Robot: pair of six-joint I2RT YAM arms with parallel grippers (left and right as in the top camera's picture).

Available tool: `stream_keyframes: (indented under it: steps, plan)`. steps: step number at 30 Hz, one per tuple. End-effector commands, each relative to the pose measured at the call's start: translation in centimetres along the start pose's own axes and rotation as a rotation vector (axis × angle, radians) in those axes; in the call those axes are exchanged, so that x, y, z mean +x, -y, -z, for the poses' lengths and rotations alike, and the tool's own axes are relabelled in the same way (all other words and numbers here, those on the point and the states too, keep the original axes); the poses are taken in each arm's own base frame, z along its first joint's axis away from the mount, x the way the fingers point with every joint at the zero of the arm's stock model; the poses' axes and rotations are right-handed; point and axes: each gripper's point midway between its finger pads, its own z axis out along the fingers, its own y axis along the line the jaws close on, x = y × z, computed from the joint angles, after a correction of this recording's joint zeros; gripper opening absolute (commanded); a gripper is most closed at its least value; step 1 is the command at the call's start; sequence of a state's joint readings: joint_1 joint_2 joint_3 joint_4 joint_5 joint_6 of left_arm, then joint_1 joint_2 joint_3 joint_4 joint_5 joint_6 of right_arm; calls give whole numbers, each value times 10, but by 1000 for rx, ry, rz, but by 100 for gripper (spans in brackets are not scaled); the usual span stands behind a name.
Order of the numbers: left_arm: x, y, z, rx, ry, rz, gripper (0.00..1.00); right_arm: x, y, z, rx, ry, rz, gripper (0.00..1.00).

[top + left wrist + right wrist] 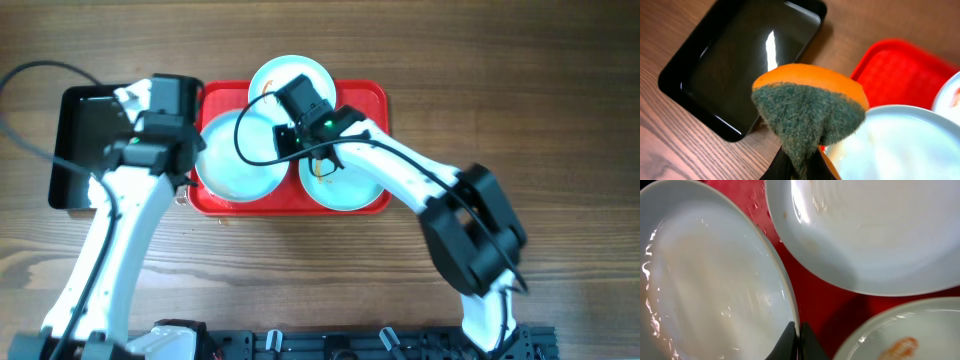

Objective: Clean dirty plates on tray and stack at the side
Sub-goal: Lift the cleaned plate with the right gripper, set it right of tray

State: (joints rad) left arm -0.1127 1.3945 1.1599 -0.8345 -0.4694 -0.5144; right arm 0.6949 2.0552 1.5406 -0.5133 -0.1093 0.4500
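Wooden table [520,70]: right gripper [798,336] pinches the plate [705,280] at its rim, left gripper [792,170] clamps the scouring sponge [810,110]; scrub lightly, rim braced

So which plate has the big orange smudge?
The rightmost plate on the tray. Its smear is bright orange; the left plate looks almost white, and the far plate has an orange streak too.
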Motion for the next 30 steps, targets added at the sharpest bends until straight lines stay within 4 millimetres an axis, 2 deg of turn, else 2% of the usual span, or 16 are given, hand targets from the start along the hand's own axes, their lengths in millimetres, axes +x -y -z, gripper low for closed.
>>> stream_keyframes:
  steps: [1,7,11,14,16,20,30]
  plan:
    - [-2,7,4,147,-72,86,4,-50,-1,62,84,184,95,4]
    - [16,41,8,415,-220,7,4,-64,15,92,276,251,258,4]
    - [23,46,7,442,-248,-27,4,-70,31,107,510,286,408,4]
    - [25,45,5,433,-259,-32,4,-69,25,119,643,304,519,4]
    - [27,45,1,422,-264,-33,4,-65,12,123,698,307,608,4]
    - [32,46,-6,410,-289,-37,4,-64,-3,137,806,348,683,4]
    - [43,46,-18,384,-343,-47,4,-64,-9,168,1039,377,770,4]
